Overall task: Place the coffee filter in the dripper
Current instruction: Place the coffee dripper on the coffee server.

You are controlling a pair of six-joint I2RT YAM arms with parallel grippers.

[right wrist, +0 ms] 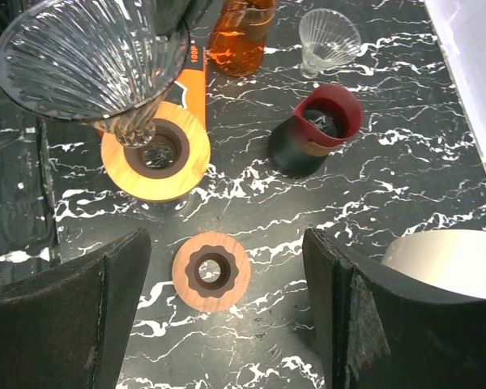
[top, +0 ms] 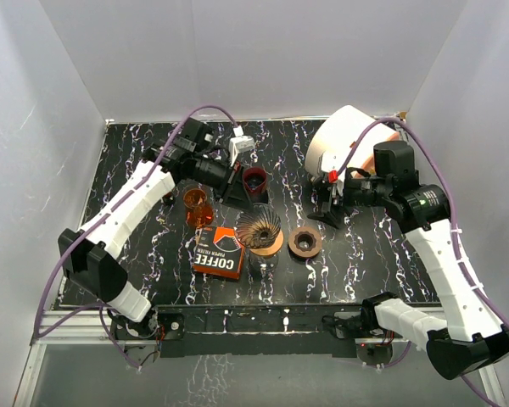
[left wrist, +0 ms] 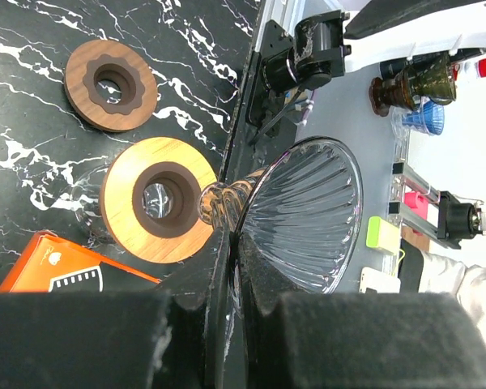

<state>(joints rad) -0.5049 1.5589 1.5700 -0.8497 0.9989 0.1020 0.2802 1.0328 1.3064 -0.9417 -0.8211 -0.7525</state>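
Observation:
The dripper (top: 260,225) is a dark ribbed glass cone. My left gripper (left wrist: 233,240) is shut on its rim, and the glass wall (left wrist: 308,211) shows edge-on between the pads. The cone (right wrist: 81,57) leans over a light wooden ring (right wrist: 155,151), its foot beside the ring's hole; whether they touch is unclear. A large white cylindrical object sits at the back right. In the right wrist view it (right wrist: 445,259) lies outside the right finger. My right gripper (right wrist: 225,240) is open with nothing between its fingers, above a small brown wooden ring (right wrist: 211,271).
An orange box (top: 220,252) of paper filters lies left of the dripper. Behind it stand an orange glass (top: 197,206), a red-rimmed black cup (right wrist: 317,130) and a small clear ribbed cone (right wrist: 330,36). White walls enclose the black marble table (top: 365,254).

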